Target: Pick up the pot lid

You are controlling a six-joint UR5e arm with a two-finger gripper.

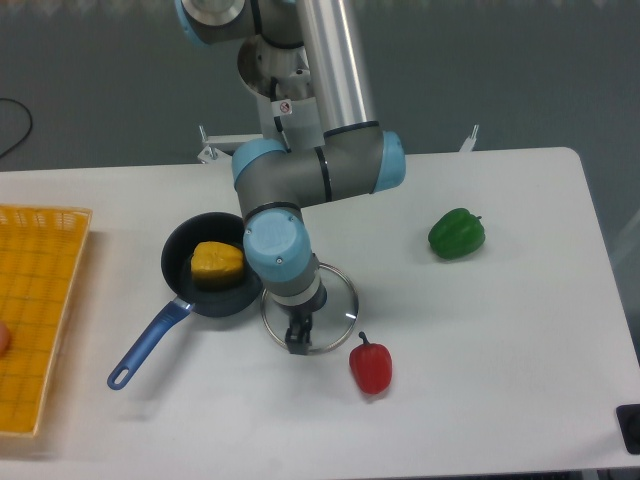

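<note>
Two-finger gripper (300,346) and wrist point downward over the pot lid (342,318), its dark tips drawn against the lid's near rim. Whether the fingers are spread or pressed together, I cannot tell; they are small, dark and partly merged. Nor can I tell whether they touch the glass.

The clear, rimmed lid lies on the white table (500,350), just beside the black frying pan (178,262). Its middle is partly hidden by the gripper, so no knob can be made out. The arm (275,240) reaches from the back and bends down, presumably having just let go of the lid; the next move probably calls for drawing clear of it, since smooth glass could slip or tilt.

A yellow pepper (217,262) sits inside the pan, whose blue handle (150,345) angles toward the near left. The red pepper (371,369) lies close to the lid, so a sideways sweep might nudge it. No brand, label or writing is readable.
</note>
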